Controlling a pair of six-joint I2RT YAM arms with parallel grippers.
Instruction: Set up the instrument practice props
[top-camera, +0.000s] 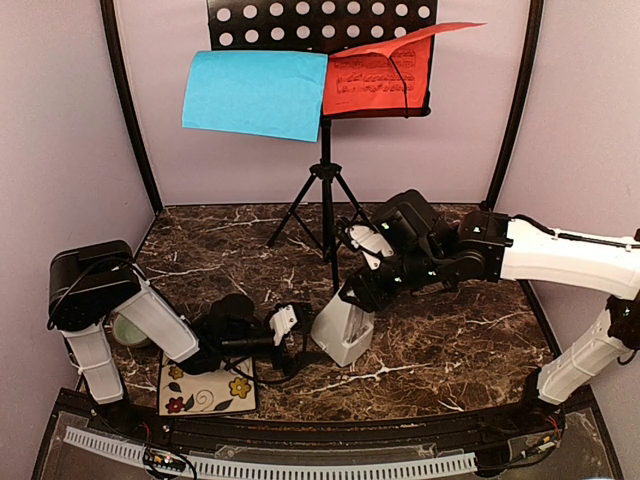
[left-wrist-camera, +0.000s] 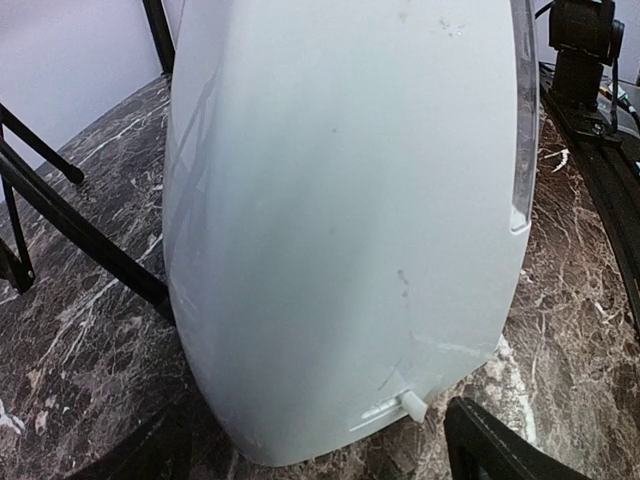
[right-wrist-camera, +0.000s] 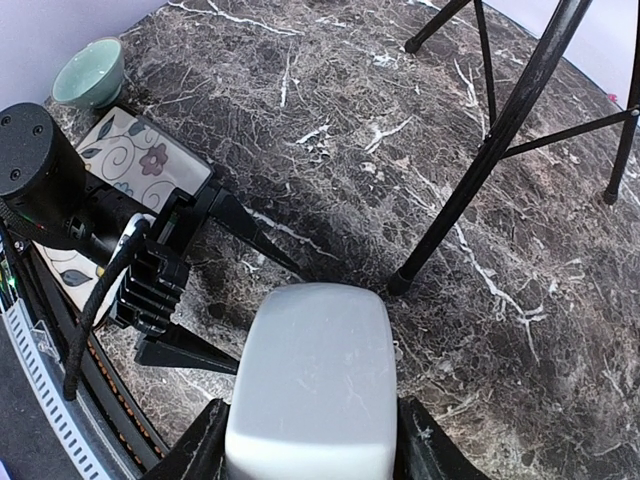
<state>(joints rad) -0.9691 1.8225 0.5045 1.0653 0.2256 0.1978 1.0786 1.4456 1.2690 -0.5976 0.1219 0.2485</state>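
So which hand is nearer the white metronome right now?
Right. The right hand straddles the top of the metronome, pressed against both its sides; the left hand is open just beside its base, pointing at it.

Soft, even light from above fills the top view, leaving the lavender walls (top-camera: 60, 120) bright and flat, the blue sheet (top-camera: 250, 95) vivid, and only faint, soft-edged shadows on the dark counter (top-camera: 450, 330). In the left wrist view the metronome (left-wrist-camera: 340, 220) sits so close that its white shell looks slightly soft with a cool cast (pale streaks of reflection run down its left flank), and the counter bends at the frame edges. The right wrist view is crisp on the marble veins, with wide-angle curving toward the corners.
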